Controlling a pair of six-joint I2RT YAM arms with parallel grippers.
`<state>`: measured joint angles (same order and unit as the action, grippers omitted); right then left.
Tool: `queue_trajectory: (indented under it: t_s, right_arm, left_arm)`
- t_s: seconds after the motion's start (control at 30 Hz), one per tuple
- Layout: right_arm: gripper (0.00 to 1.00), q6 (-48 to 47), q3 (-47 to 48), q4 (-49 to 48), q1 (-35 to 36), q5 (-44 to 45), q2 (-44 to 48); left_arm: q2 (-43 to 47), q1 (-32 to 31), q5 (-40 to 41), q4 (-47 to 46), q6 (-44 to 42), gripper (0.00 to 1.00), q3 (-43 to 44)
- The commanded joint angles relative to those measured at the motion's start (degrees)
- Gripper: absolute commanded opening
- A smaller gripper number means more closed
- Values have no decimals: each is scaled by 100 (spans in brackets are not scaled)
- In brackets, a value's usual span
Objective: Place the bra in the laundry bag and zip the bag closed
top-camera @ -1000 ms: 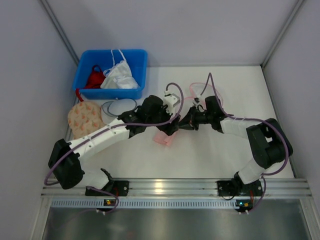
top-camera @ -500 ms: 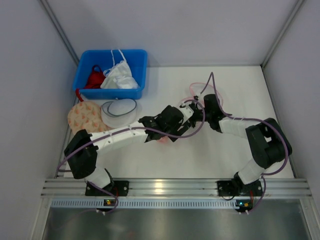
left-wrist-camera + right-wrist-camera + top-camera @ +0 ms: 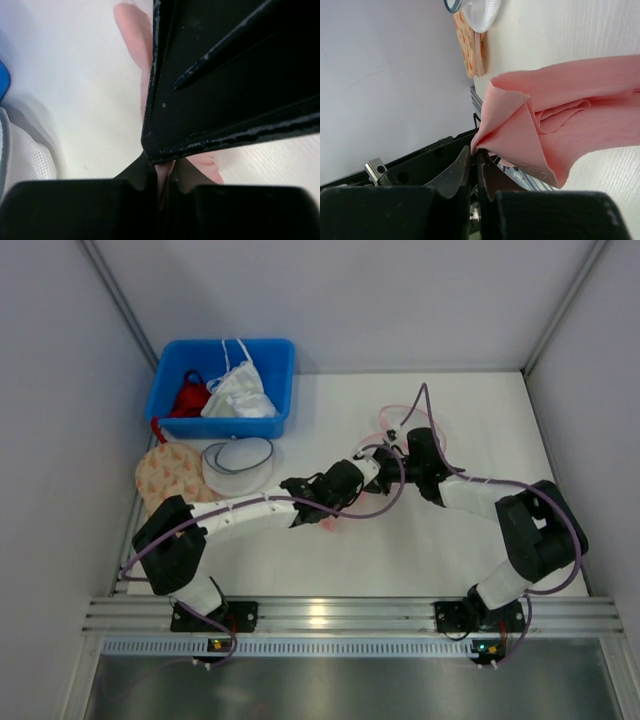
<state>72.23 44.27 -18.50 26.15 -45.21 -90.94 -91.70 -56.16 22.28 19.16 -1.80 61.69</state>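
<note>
The left claw (image 3: 162, 170) is pinched nearly together on a sliver of the bra (image 3: 555, 110) at mid-table. Just to its right, the right claw (image 3: 474, 152) clamps the bra's folded corner. The rest lies on the white table (image 3: 480, 430), which pale grey walls (image 3: 350, 300) enclose.

I'm counting two grippers here, my left gripper (image 3: 162, 167) and right gripper (image 3: 474, 153). I'm also seeing one bra (image 3: 560, 130), one laundry bag (image 3: 388, 420), and one blue bin (image 3: 165, 390) far left. It's carrying one red garment (image 3: 187, 397) and one white garment (image 3: 240, 392). One patterned pouch (image 3: 165, 478) and one dark-rimmed mesh disc (image 3: 238, 462) are sitting near it.
</note>
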Motion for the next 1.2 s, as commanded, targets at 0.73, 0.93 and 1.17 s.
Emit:
queue_trajectory:
  t_s: [0.73, 0.93, 1.17]
  right_arm:
    - [68, -8679, 7007, 6297, -2018, 3343, -2525]
    - [67, -9199, 6692, 6095, -1921, 3090, -2596]
    - [54, -9754, 6392, 6183, -1789, 3106, -2631]
  left_arm:
    - [1365, 2372, -4248, 185, 2129, 0, 352]
    - [1382, 3014, -5041, 167, 2457, 0, 230]
    - [1506, 3260, -5181, 97, 2544, 0, -69]
